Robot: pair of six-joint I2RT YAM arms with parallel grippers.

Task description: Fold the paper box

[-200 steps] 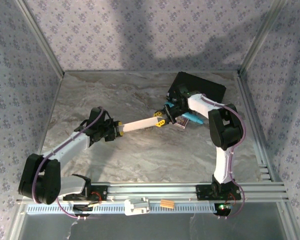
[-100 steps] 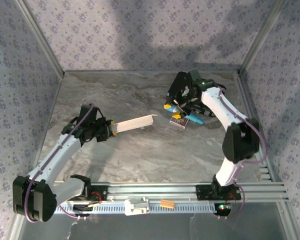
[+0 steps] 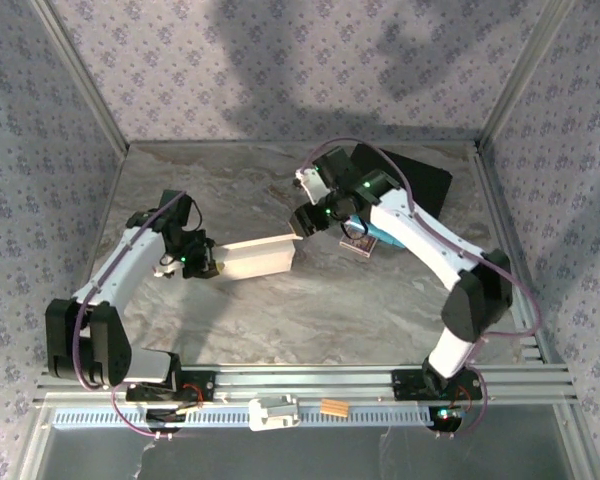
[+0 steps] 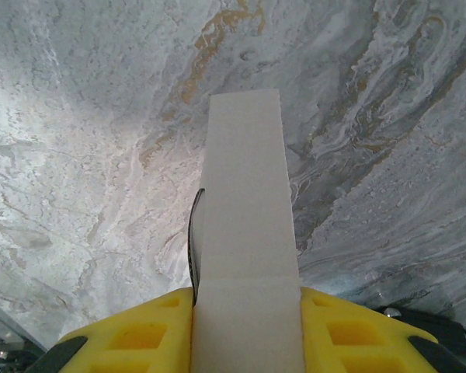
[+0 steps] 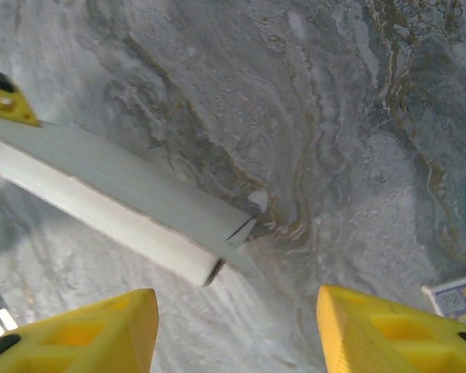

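Observation:
The white paper box (image 3: 258,256) is a flat oblong shape held just above the marble table, left of centre. My left gripper (image 3: 213,262) is shut on its left edge; in the left wrist view the box (image 4: 245,225) runs away from between the yellow fingers (image 4: 132,338). My right gripper (image 3: 305,220) hovers open just above and beyond the box's right end, not touching it. In the right wrist view the box's end (image 5: 132,206) with a small flap sticking out lies ahead of the wide-apart yellow fingers (image 5: 377,330).
A black rectangular case (image 3: 420,180) lies at the back right. A small patterned card packet (image 3: 358,243) and a blue object (image 3: 385,238) sit beside the right arm. Metal frame rails (image 3: 500,100) and patterned walls bound the table.
The right gripper swung left from the packet and now hangs over the box's right end. The left gripper turned the box, so its broad face now shows from above.

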